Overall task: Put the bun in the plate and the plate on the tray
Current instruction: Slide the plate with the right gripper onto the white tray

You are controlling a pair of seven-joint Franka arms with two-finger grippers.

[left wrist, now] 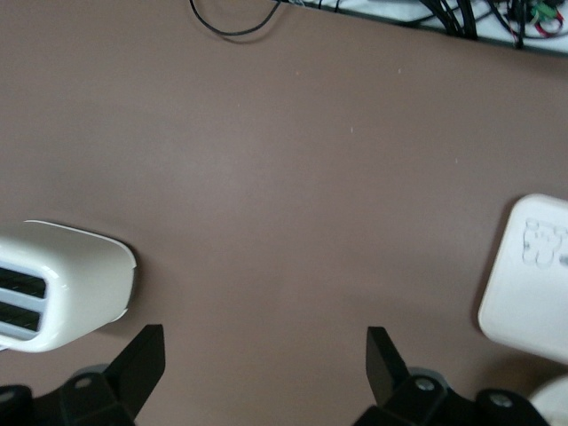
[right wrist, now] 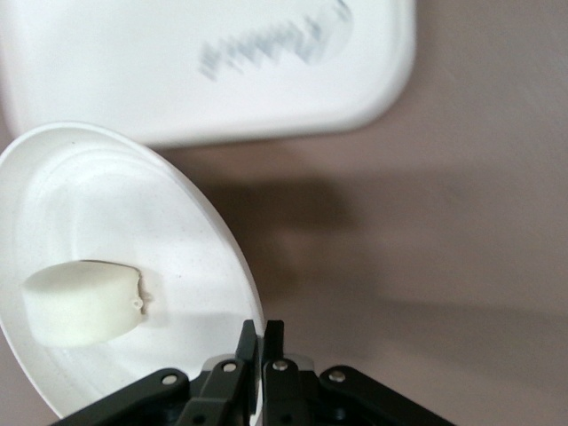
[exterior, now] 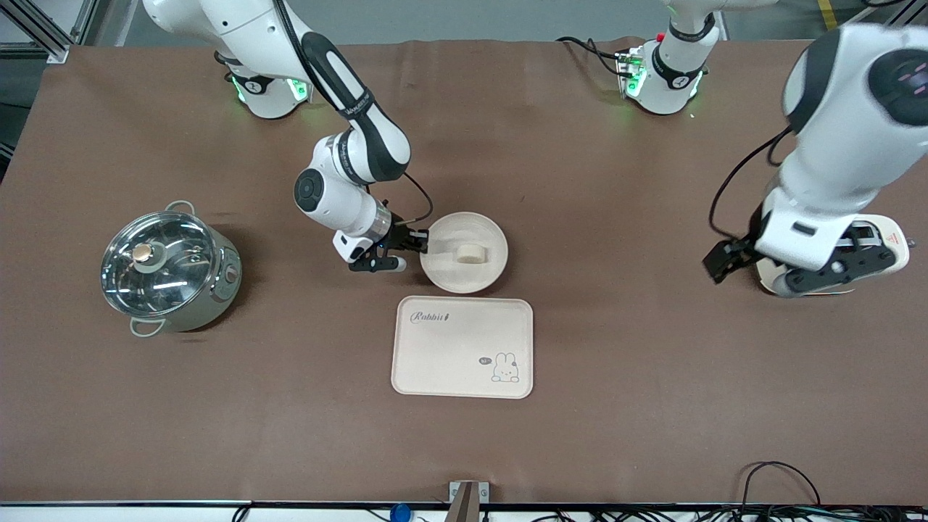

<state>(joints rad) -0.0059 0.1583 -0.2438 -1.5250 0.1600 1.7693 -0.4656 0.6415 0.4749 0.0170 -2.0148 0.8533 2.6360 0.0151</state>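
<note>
The round cream-white plate (exterior: 464, 252) is near the table's middle, with the pale bun (exterior: 470, 253) lying in it. My right gripper (exterior: 426, 242) is shut on the plate's rim at the side toward the right arm's end. In the right wrist view the rim (right wrist: 232, 257) runs between the closed fingers, with the bun (right wrist: 84, 302) in the dish. The plate looks tilted or slightly lifted there, casting a shadow. The rabbit-printed tray (exterior: 462, 347) lies just nearer the front camera than the plate and also shows in the right wrist view (right wrist: 204, 62). My left gripper (left wrist: 266, 355) is open, empty, moving over the left arm's end of the table.
A steel pot with a glass lid (exterior: 168, 267) stands toward the right arm's end. A white toaster-like appliance (exterior: 881, 250) sits under my left arm, also seen in the left wrist view (left wrist: 62, 284). Cables run along the table's front edge (exterior: 783, 478).
</note>
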